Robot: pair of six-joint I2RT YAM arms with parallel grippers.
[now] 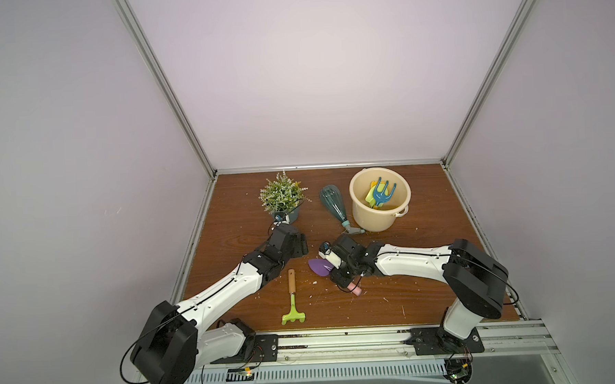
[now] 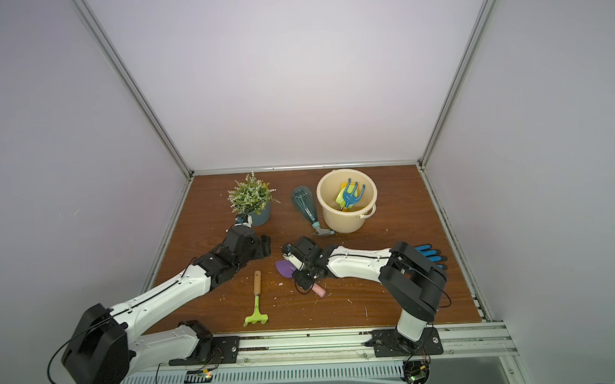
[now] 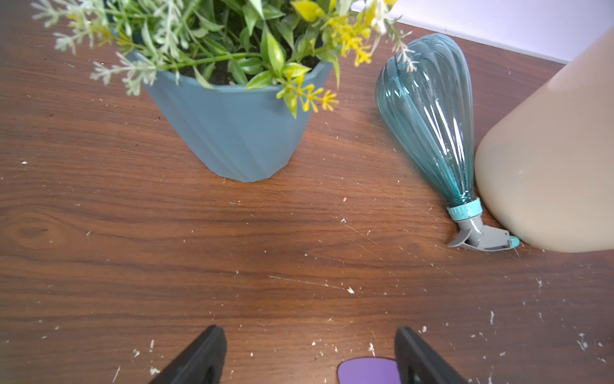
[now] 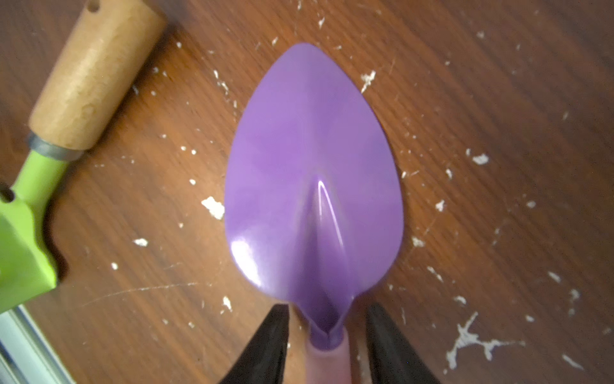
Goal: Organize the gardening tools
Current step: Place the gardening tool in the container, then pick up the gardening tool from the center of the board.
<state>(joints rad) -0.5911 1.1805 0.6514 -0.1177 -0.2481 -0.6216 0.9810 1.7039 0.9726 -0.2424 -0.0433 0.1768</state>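
- Purple trowel [image 4: 314, 186] lies flat on the bench [image 1: 410, 302], well short of the bucket [image 1: 371, 222].
- Right end effector [image 4: 328, 309] straddles its neck, jaws spread with slim gaps, likely lined up to pinch.
- Left end effector [image 3: 309, 329] spread, empty.

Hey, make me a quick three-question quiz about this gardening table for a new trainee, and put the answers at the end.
1. True or false: the blue fork is inside the bucket.
2. Fill in the blank: the right gripper has its open jaws on either side of the handle of the ___ trowel.
3. What lies on its side beside the bucket, between it and the potted plant?

Key
1. True.
2. Purple.
3. The teal spray bottle.
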